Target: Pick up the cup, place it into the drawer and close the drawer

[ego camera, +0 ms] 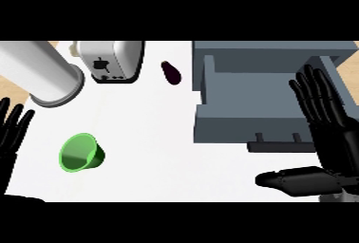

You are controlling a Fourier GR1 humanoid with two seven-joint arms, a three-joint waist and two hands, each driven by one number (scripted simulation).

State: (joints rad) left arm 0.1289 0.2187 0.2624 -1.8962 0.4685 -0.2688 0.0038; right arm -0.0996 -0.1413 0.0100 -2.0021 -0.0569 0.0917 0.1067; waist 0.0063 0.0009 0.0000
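From my remote station I see a bright green cup [82,153] on the white surface [161,142]. The open drawer [245,111] is slate blue-grey with a darker handle. The toaster [110,60] is silver with black markings, the eggplant [170,71] dark purple, the cylinder [43,71] pale grey. Both the left hand [12,130] and right hand [326,123] are black.

We see the cup [82,152], bright green and standing upright on the white counter [161,142] at lower left, its open mouth facing up and its narrower base down. We see the drawer [270,90], blue-grey, pulled open at upper right, its dark handle [280,144] on the front panel; cup and drawer lie well apart.
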